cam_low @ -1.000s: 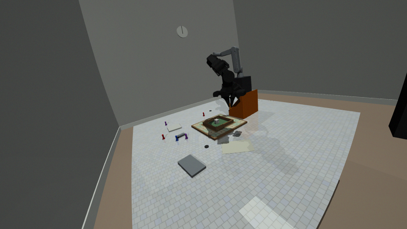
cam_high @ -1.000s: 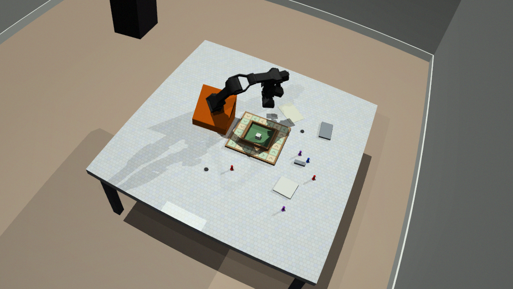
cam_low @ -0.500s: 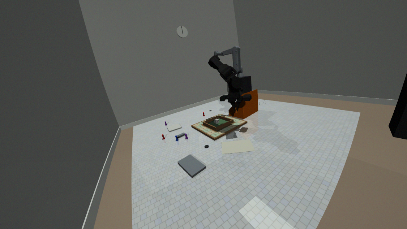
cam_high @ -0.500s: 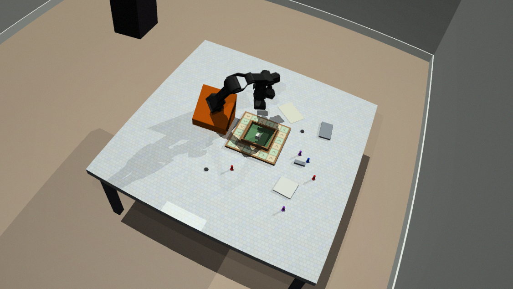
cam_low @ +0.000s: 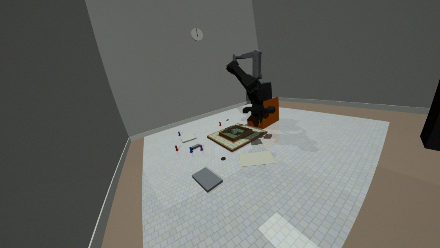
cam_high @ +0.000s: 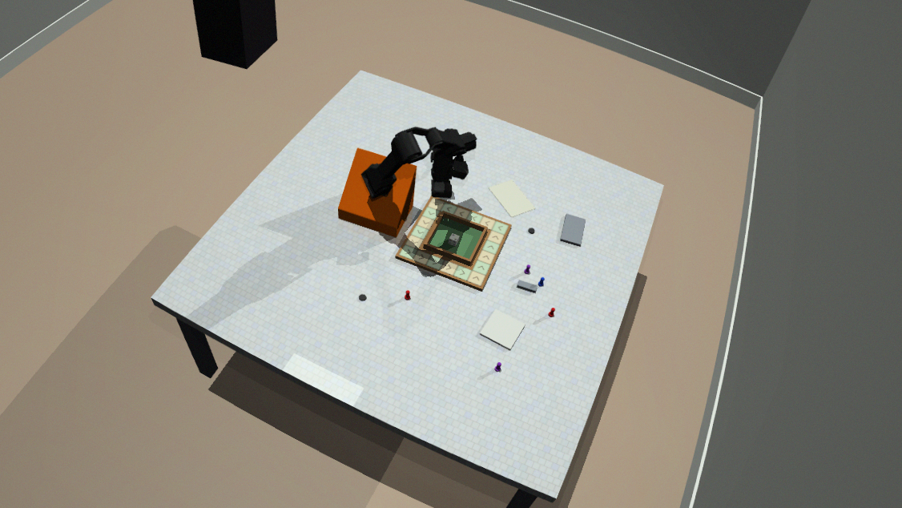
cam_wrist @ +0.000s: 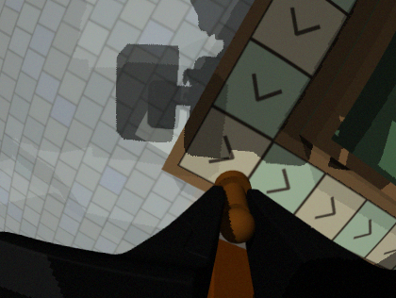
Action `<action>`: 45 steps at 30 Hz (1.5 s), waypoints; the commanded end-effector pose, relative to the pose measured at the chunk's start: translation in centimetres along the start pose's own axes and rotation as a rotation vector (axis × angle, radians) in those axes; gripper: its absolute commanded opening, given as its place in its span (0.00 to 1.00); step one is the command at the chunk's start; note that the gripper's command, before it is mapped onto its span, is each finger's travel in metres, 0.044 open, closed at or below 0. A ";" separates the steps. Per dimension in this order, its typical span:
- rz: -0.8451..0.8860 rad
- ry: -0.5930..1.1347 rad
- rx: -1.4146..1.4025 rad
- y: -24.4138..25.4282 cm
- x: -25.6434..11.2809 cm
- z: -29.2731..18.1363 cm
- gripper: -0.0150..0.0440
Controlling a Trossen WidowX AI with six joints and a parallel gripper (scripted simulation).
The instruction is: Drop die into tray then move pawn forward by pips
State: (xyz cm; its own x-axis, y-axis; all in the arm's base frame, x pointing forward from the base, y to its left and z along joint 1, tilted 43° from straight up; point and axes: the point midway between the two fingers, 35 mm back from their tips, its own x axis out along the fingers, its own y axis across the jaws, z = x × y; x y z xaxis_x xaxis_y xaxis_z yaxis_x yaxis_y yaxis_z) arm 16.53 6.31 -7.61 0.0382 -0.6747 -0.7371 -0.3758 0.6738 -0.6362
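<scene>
My gripper (cam_low: 259, 121) (cam_wrist: 233, 197) is shut on the orange pawn (cam_wrist: 238, 222). The wrist view shows the pawn between the fingertips, its round head toward the camera and its foot over the corner square. Its height above the board (cam_high: 485, 256) (cam_low: 228, 143) (cam_wrist: 266, 85) is hard to tell. In the top view the arm hides the pawn. The die (cam_high: 453, 238) (cam_low: 233, 131) lies inside the green-floored tray (cam_high: 480, 247) (cam_low: 226, 137), out of the wrist view. Its pips are too small to read.
Red pawns (cam_high: 408, 295) (cam_high: 551, 312), purple pawns (cam_high: 527, 269) (cam_high: 497, 367) and a blue pawn (cam_high: 541, 282) stand off the board. A grey bar (cam_high: 526, 286), grey block (cam_high: 573, 228), cream sheet (cam_high: 512, 198), pale square (cam_high: 502, 329) and black discs (cam_high: 531, 231) (cam_high: 362, 296) lie around. The arm stands on an orange block (cam_high: 368, 217).
</scene>
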 end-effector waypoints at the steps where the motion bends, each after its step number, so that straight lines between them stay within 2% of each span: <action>1: 0.004 -0.001 0.004 0.1 0.8 -0.2 0.25; 7: 0.003 0.000 0.004 0.1 3.3 -0.2 0.25; 24: 0.002 0.000 0.004 0.0 5.2 -0.3 0.25; 34: 0.008 0.000 0.009 0.1 4.5 -0.1 0.70; 38: 0.005 -0.001 0.004 0.2 0.1 -0.1 0.88; 40: 0.004 -0.001 0.004 0.2 -0.2 -0.2 0.97; 41: 0.004 -0.001 0.004 0.2 -0.2 -0.2 1.00; 45: 0.004 0.000 0.031 -0.4 -0.8 -0.2 1.00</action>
State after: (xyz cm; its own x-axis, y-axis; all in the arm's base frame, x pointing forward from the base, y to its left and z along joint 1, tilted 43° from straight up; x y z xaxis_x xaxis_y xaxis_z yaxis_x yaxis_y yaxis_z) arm 16.37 6.24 -7.57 0.0383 -0.6752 -0.7366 -0.3707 0.6750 -0.6380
